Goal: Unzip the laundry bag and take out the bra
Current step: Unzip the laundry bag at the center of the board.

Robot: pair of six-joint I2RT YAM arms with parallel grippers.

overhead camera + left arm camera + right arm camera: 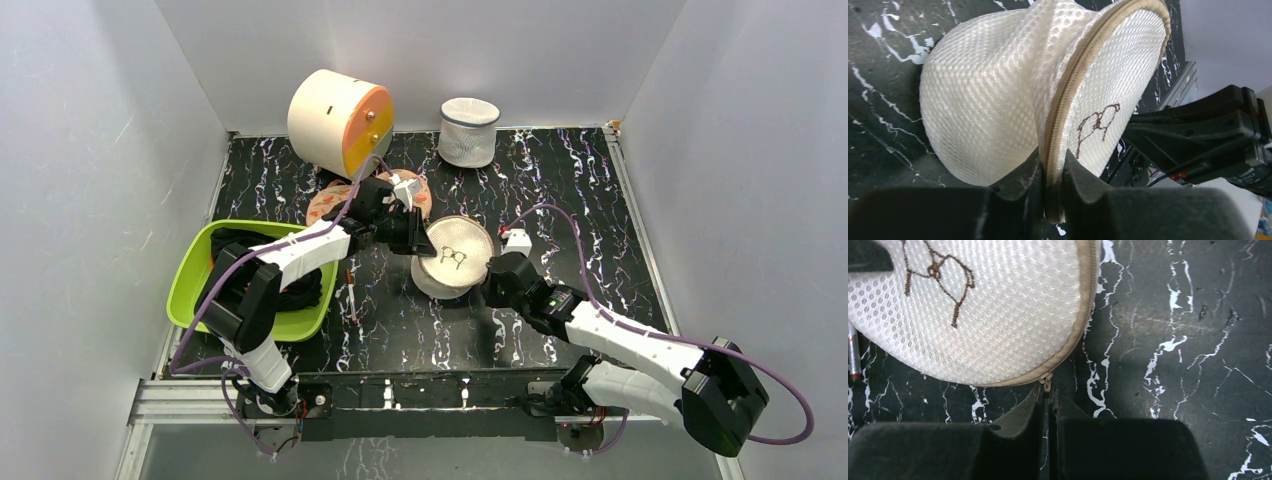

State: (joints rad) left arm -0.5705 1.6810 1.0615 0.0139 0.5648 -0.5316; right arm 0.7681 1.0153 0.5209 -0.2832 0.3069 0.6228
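Item: laundry bag (455, 257), tilted on edge at mid tabletop (590, 200), zip apparently fully closed. Grips: left pincer (1052, 169) clamps its zip trim (1064, 112); right pincer (1048, 396) pinched shut on zip pull (1046, 382). Contents: bra unseen, presumably inside. Outstanding: unzipping, extraction.

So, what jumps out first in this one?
The round cream mesh laundry bag, tilted up mid-table. The left pincer clamps its tan zip trim; the right pincer is shut on the zip pull. At the left edge, a lime green plastic basin holds black clothing.
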